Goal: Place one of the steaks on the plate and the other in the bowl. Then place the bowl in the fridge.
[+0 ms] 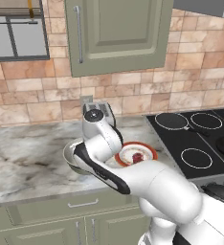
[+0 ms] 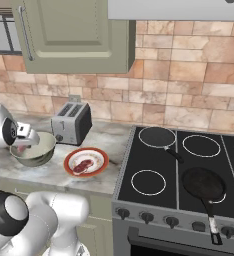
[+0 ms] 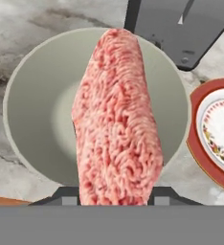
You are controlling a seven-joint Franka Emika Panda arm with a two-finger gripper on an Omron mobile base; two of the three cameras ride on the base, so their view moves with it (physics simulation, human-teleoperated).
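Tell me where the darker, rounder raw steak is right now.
The darker red steak lies on the orange-rimmed white plate, on the marble counter between the grey-green bowl and the black stove.

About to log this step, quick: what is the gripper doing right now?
Gripper: closed on the lighter steak, holding it above the bowl.

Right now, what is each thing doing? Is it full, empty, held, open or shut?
gripper: shut on the lighter steak, above the bowl
lighter steak: held, hanging over the bowl
bowl: empty, upright on the counter
plate: holds the darker steak
darker steak: lying on the plate
toaster: slots empty
frying pan: empty, on the stove
cabinet door: shut
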